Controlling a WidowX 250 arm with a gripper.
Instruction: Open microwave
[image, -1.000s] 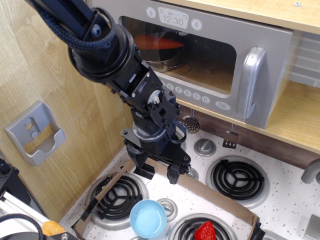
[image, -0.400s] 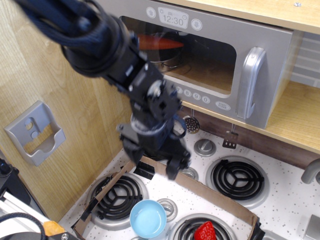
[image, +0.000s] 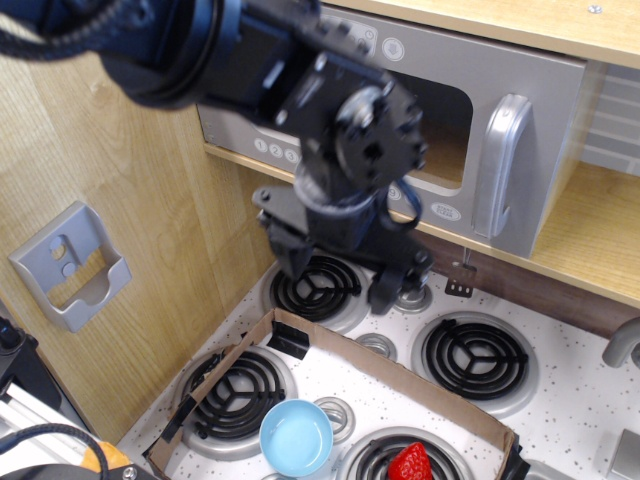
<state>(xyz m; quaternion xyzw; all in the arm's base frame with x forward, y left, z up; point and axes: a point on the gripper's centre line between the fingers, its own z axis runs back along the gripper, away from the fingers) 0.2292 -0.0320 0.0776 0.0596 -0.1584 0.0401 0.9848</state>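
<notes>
Nearest the camera: a light blue bowl (image: 296, 437) sits on the white speckled stove top (image: 560, 415), just beside a red strawberry (image: 409, 463) lying on the front burner. A strip of brown cardboard (image: 400, 372) runs diagonally across the stove top behind both. Four black coil burners visible; back left one (image: 316, 287) lies right under the arm.

Middle: black robot arm (image: 200, 50) reaches in from upper left, motion-blurred. End effector (image: 338, 277) hangs above the back burners, its two dark fingers (image: 386, 291) spread wide, holding nothing, touching nothing.

Left wall: grey plastic holder (image: 68, 262) fixed to wood panel.

Far: microwave (image: 480, 130) sits on the wooden shelf above the stove, door closed. Its silver bar handle (image: 500, 165) stands upright at right, well apart from the end effector. Round numbered buttons (image: 275, 150) run along its lower edge.
</notes>
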